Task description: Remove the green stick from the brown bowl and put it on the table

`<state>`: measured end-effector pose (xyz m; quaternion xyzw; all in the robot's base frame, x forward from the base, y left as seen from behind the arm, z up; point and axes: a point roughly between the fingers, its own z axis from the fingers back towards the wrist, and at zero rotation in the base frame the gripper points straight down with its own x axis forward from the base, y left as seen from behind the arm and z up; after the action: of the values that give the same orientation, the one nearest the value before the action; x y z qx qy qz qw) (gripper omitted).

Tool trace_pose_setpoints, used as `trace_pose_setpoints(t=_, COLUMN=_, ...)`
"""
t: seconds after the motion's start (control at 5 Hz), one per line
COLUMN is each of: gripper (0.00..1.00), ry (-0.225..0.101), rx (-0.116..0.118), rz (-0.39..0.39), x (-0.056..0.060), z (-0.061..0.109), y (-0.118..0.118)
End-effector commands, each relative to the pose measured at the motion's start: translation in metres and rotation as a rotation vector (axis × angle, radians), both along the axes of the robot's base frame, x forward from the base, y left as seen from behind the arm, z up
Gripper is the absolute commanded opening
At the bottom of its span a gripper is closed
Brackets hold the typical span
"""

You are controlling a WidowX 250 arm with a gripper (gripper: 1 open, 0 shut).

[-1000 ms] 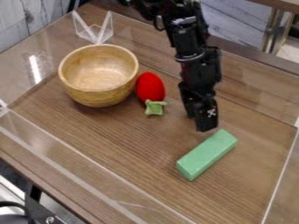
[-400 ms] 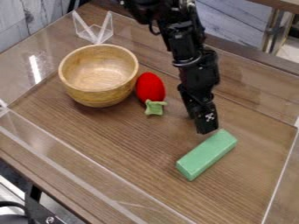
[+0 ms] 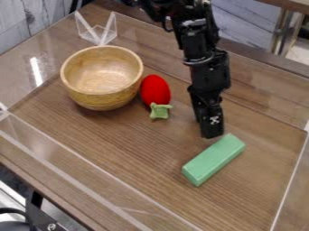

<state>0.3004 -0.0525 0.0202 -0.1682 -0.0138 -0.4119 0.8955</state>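
Note:
The green stick (image 3: 214, 159) lies flat on the table (image 3: 108, 149) at the right, its long side running diagonally. The brown bowl (image 3: 101, 76) stands at the left with nothing visible inside it. My gripper (image 3: 212, 129) points steeply down just above the stick's far end, close to the tabletop. Its black fingers (image 3: 208, 115) hold nothing, and the gap between them does not show clearly from this angle.
A red strawberry-like toy (image 3: 154, 91) with a small green stem rests between the bowl and my gripper. Clear acrylic walls (image 3: 36, 135) line the table's edges. A clear folded piece (image 3: 96, 30) stands behind the bowl.

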Motion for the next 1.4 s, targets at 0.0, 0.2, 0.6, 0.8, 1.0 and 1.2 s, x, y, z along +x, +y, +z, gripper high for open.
trace_pose_setpoints(t=0.0, gripper=1.0, ry=0.019, rx=0.006, rz=-0.074, x=0.002, z=-0.003, y=-0.003)
trace_pose_setpoints(t=0.2, gripper=1.0, ry=0.035, rx=0.005, rz=-0.084, x=0.005, z=-0.003, y=-0.004)
trace_pose_setpoints(t=0.6, gripper=1.0, ry=0.062, rx=0.007, rz=-0.109, x=0.007, z=-0.003, y=-0.004)
trace_pose_setpoints(t=0.8, gripper=1.0, ry=0.073, rx=0.008, rz=-0.119, x=0.004, z=-0.003, y=-0.004)
trace_pose_setpoints(t=1.0, gripper=1.0, ry=0.084, rx=0.008, rz=-0.103, x=0.002, z=-0.003, y=-0.006)
trace_pose_setpoints(t=1.2, gripper=1.0, ry=0.096, rx=0.008, rz=-0.086, x=-0.001, z=-0.003, y=-0.008)
